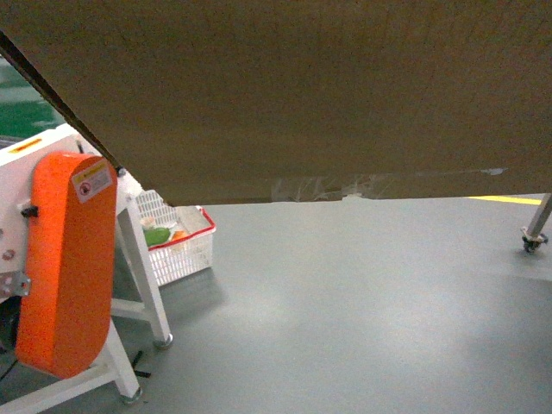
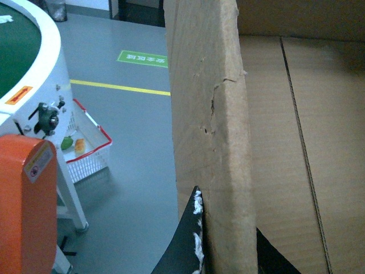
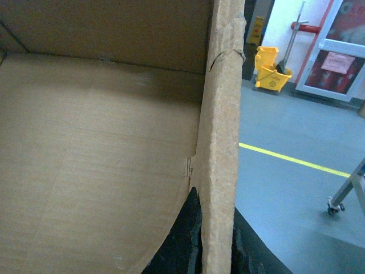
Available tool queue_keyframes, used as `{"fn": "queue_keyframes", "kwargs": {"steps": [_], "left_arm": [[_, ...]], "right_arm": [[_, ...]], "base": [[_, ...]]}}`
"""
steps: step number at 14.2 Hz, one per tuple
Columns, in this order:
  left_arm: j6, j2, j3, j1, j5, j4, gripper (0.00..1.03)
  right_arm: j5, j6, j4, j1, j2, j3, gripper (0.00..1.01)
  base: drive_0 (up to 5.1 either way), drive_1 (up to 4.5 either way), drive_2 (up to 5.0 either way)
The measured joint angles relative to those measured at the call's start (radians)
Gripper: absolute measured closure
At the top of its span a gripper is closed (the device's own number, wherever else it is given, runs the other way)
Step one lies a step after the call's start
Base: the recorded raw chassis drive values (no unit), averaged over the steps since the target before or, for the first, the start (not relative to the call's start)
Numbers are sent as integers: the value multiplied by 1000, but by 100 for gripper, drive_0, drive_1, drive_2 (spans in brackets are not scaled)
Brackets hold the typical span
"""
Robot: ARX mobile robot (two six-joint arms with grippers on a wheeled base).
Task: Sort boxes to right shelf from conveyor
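A large brown cardboard box [image 1: 302,95] hangs in the air and fills the top of the head view, its underside tilted, with clear tape [image 1: 345,185] along the lower edge. My left gripper [image 2: 227,245] is shut on the box's ragged left wall [image 2: 211,114], one black finger on each side. On the opposite wall [image 3: 219,142] my right gripper [image 3: 217,240] is shut the same way. The box's inside [image 3: 97,160] holds nothing. The conveyor [image 1: 17,112], with green belt and white rim [image 2: 54,51], stands at far left. The right shelf is mostly out of view.
An orange guard [image 1: 65,259] on white legs covers the conveyor's end. Behind it on the grey floor is a white basket [image 1: 181,241] with red rim. A steel leg on a caster [image 1: 535,233] stands at right. A yellow mop bucket [image 3: 271,71] and yellow floor line [image 3: 291,162] lie beyond.
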Motion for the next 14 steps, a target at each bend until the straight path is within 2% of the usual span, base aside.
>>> {"fn": "queue_keyframes", "kwargs": {"steps": [14], "left_arm": [[0, 0, 0, 0, 0, 0, 100]], "right_arm": [[0, 0, -1, 0, 0, 0, 97]], "base": [[-162, -162, -162]]}}
